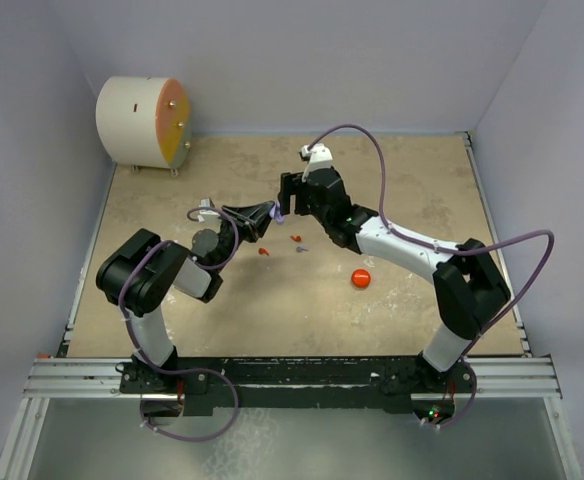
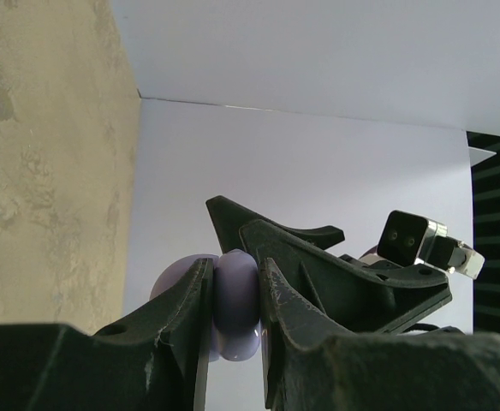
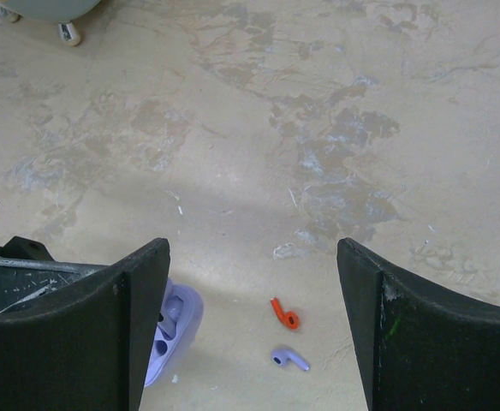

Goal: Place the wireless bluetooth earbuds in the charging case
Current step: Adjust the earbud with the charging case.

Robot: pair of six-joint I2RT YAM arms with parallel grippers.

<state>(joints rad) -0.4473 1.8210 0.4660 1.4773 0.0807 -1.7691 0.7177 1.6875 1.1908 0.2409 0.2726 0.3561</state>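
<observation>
Tabletop (image 1: 272,310) surfaced in beige, mottled with grey-white worn patches and fine scratches. Enclosed on three sides by plain pale walls: back wall (image 1: 322,60), left wall (image 1: 22,200), right wall (image 1: 562,150). White cylindrical drum (image 1: 137,122) with orange end face stood on small feet in far left corner, near left wall. Aluminium rail (image 1: 72,378) fixed along near edge; thinner metal strip (image 1: 492,230) run along right side. Scene lit evenly; shadows kept soft.

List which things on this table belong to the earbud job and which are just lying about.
Job: lavender case, held by the left gripper; left red earbud; right red earbud; lavender earbud; red case; open right gripper.
Lying about: white and orange drum, back left corner.
</observation>
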